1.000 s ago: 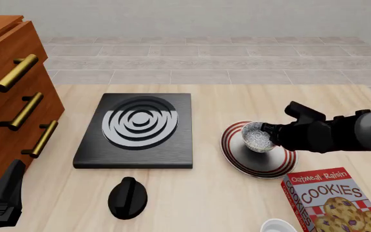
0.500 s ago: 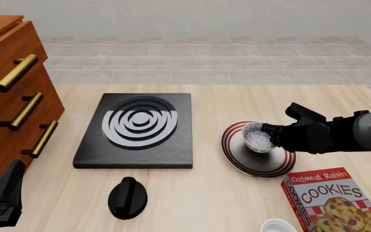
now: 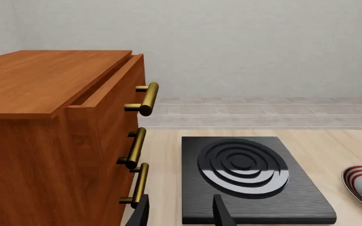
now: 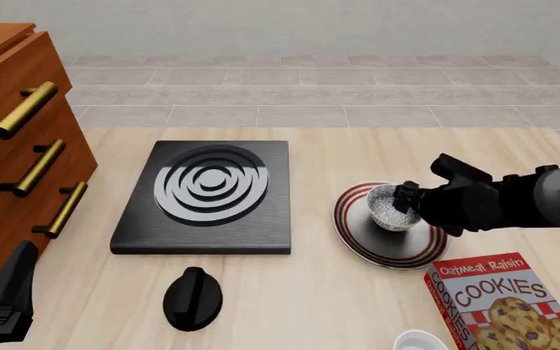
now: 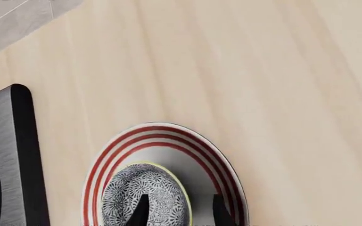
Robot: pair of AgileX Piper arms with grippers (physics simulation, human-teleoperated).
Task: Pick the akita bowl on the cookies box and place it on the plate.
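Wooden table [image 4: 358, 157] runs bare beyond the plate toward its far edge, while the brown drawer cabinet [image 4: 12, 146] walls off the left side and the black stove [image 4: 207, 193] fills the middle. Red cookies box [image 4: 499, 302] lies at the near right edge, right next to the plate [image 4: 382, 244], which sits just right of the stove. Akita bowl [image 4: 390, 208] stands upright on the plate, the right gripper [image 5: 176, 207] spread around its rim, one finger inside. Black knob [image 4: 192, 297] lies in front of the stove. Left gripper [image 3: 179, 212] hangs parted, empty, near the cabinet
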